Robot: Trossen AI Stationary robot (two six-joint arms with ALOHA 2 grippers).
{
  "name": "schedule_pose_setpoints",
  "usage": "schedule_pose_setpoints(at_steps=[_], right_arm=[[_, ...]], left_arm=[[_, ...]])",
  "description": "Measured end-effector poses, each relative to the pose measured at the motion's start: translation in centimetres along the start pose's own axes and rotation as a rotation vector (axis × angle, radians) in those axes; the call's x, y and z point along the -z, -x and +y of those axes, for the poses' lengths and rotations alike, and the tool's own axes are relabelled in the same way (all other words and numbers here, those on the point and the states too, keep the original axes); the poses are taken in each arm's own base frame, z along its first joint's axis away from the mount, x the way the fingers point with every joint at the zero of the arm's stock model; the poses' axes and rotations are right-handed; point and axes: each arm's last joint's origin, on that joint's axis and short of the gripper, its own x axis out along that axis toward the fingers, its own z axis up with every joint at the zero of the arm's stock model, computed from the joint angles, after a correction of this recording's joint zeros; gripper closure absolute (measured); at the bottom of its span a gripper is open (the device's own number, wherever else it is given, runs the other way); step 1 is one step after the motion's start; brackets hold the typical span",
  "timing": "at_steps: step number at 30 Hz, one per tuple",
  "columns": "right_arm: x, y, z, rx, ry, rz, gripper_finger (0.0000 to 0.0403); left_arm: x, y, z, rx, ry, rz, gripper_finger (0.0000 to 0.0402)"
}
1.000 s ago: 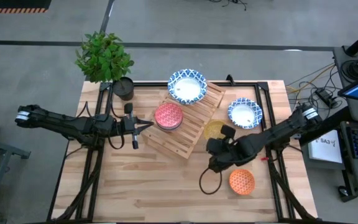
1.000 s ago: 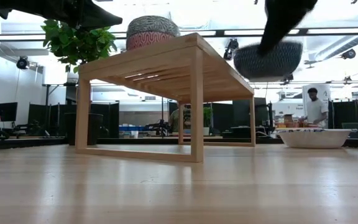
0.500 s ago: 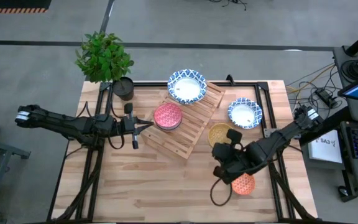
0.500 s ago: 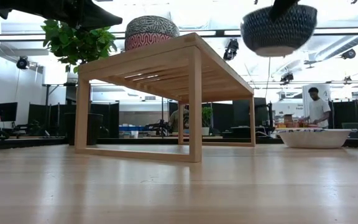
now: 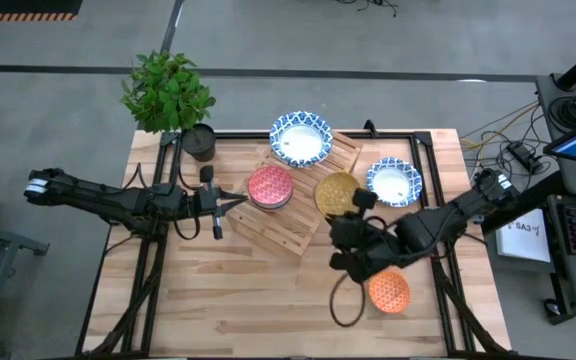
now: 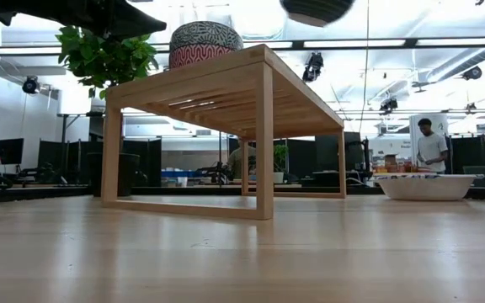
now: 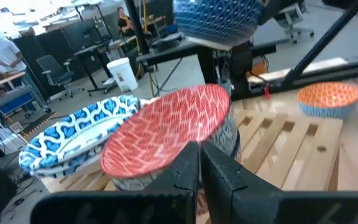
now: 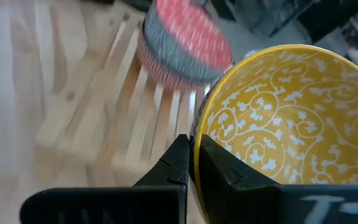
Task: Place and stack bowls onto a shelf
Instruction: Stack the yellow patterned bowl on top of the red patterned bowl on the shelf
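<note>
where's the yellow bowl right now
In the high view the yellow bowl is held by the right gripper over the shelf's right edge, between the red bowl and the blue-rimmed bowl on the table.

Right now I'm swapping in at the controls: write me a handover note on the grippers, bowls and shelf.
Right gripper: shut on the rim of the yellow bowl, held in the air at the shelf.
Left gripper: shut, empty, waiting left of the shelf.
Done: red bowl and one blue-rimmed bowl on the shelf.
Left: set the yellow bowl down; second blue-rimmed bowl and orange bowl are on the table.
</note>
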Motion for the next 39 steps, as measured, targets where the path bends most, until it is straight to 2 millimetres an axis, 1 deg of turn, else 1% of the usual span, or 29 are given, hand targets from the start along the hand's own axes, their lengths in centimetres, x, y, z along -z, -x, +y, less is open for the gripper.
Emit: schedule_pose_setpoints(at_steps=[2,6,11,15,17,20,23,28,35,39], right_arm=[[-0.9,-0.9,-0.5,-0.011,0.012,-0.032,0.0390],[-2.5,-2.8,-1.9,-0.095,0.049,-0.083,0.0390],[-4.0,-4.8,-4.5,-0.155,0.051,-0.163,0.0390],[-5.0,-5.8,-6.8,-0.196,0.033,-0.191,0.0390],[-5.6,-6.0,-7.7,-0.213,0.026,-0.224,0.0390],[-6.7,-6.4,-8.3,-0.264,0.036,-0.296,0.0390],[-7.5,-7.3,-8.1,-0.321,0.064,-0.328,0.0390],[-8.5,-8.9,-7.0,-0.357,0.101,-0.313,0.0390],[-9.9,-10.5,-5.9,-0.406,0.107,-0.220,0.0390],[-10.1,-11.2,-5.4,-0.428,0.085,-0.137,0.0390]], left_arm=[[-0.3,0.1,0.1,-0.007,0.012,-0.029,0.0402],[-0.8,0.7,0.5,-0.017,0.040,-0.071,0.0402],[-1.2,1.6,0.9,-0.023,0.090,-0.106,0.0402],[-0.9,2.8,1.4,-0.032,0.123,-0.142,0.0402],[-0.8,3.4,1.6,-0.038,0.140,-0.166,0.0402],[-0.4,4.3,1.9,-0.045,0.160,-0.197,0.0402],[0.0,4.9,2.0,-0.050,0.170,-0.220,0.0402],[0.3,5.7,2.3,-0.055,0.181,-0.247,0.0402],[0.6,5.9,2.2,-0.053,0.182,-0.250,0.0402],[0.7,5.9,2.2,-0.053,0.182,-0.250,0.0402]])
